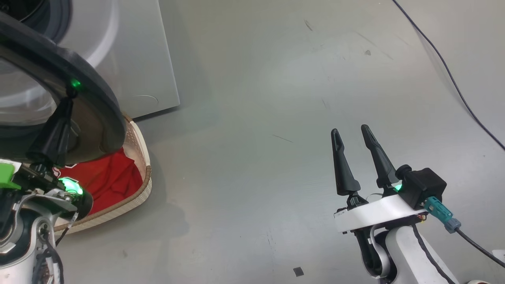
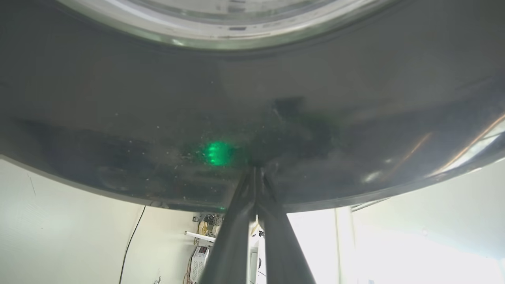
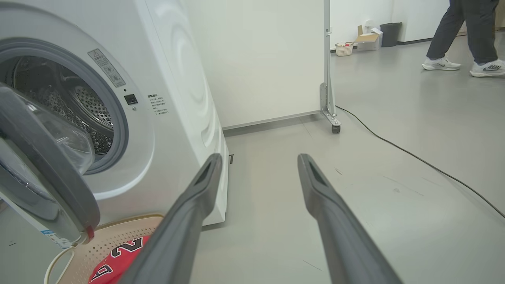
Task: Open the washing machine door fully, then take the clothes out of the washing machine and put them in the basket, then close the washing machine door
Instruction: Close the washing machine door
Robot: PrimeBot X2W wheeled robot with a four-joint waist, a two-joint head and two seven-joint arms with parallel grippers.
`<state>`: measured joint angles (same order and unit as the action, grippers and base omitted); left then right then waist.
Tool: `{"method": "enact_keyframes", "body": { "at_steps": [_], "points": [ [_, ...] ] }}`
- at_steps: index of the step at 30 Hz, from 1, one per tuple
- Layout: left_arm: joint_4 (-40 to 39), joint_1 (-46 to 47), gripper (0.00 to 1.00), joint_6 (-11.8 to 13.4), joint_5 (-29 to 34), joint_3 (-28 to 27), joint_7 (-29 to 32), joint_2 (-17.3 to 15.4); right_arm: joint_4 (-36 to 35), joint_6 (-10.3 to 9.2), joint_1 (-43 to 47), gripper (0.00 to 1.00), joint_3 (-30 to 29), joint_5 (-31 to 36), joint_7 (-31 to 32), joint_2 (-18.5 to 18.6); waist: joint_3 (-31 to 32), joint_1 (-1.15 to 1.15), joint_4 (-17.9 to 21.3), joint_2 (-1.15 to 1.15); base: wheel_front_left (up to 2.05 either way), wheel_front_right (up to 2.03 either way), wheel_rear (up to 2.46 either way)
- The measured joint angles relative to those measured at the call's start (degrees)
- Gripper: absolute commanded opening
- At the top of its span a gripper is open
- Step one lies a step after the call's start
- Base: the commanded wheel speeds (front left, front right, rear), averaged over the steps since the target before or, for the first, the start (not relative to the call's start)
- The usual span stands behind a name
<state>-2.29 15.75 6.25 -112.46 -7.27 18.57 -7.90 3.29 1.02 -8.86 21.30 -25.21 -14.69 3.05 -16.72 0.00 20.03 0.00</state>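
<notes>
The washing machine door (image 1: 94, 94) partly hides the basket (image 1: 148, 180); left jaws clenched, right jaws released.

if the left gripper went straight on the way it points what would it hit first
The black rim of the door: the shut left gripper has its tips right at it, apparently touching.

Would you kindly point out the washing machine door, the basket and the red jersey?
washing machine door (image 1: 96, 98): head view, glossy black rim.
basket (image 1: 148, 179): head view, brown woven rim.
red jersey (image 3: 110, 260): right wrist view, red cloth beside its navy numbers.
</notes>
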Motion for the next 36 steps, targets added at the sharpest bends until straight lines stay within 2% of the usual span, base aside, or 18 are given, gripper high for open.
{"method": "enact_keyframes", "body": {
  "at_steps": [8, 14, 18, 23, 25, 36],
  "points": [
    [2.2, 0.7, 0.00, -0.3, 0.7, 2.2, 0.5, 0.5, -0.3, -0.60, 0.0, 1.00, -1.1, 0.1, 0.0, -0.1, 0.2, 0.00, -0.8, 0.00, 0.00, 0.00, 0.00],
    [3.4, -0.2, 0.00, -3.0, 5.2, 6.9, 3.5, -1.1, -0.1, -0.59, 0.0, 1.00, -1.9, 0.7, 0.0, -0.2, 1.4, 0.00, -2.6, 0.00, 0.00, 0.00, 0.00],
    [3.3, -3.4, 0.00, -6.0, 11.5, 11.9, 6.3, -4.2, 0.7, -0.45, 0.0, 1.00, -2.5, 1.3, 0.0, -0.2, 2.7, 0.00, -3.9, 0.00, 0.00, 0.00, 0.00],
    [3.4, -6.8, 0.00, -9.6, 17.4, 15.3, 7.0, -5.8, 1.6, 0.11, 0.4, 1.00, -3.6, 2.8, 0.0, -0.2, 4.4, 0.00, -6.1, 0.00, 0.00, 0.00, 0.00],
    [3.8, -8.1, 0.00, -11.4, 22.9, 15.7, 5.2, -7.4, 2.0, 0.46, 0.9, 1.00, -4.2, 3.2, 0.0, 0.0, 5.6, 0.00, -7.6, 0.00, 0.00, 0.00, 0.00],
    [4.3, -11.4, 0.00, -12.6, 40.8, 16.8, -6.2, -9.5, 2.3, 1.37, 2.4, 1.00, -5.5, 3.9, 0.0, 0.2, 9.5, 0.00, -13.2, 0.00, 0.00, 0.00, 0.00]
  ]
}}
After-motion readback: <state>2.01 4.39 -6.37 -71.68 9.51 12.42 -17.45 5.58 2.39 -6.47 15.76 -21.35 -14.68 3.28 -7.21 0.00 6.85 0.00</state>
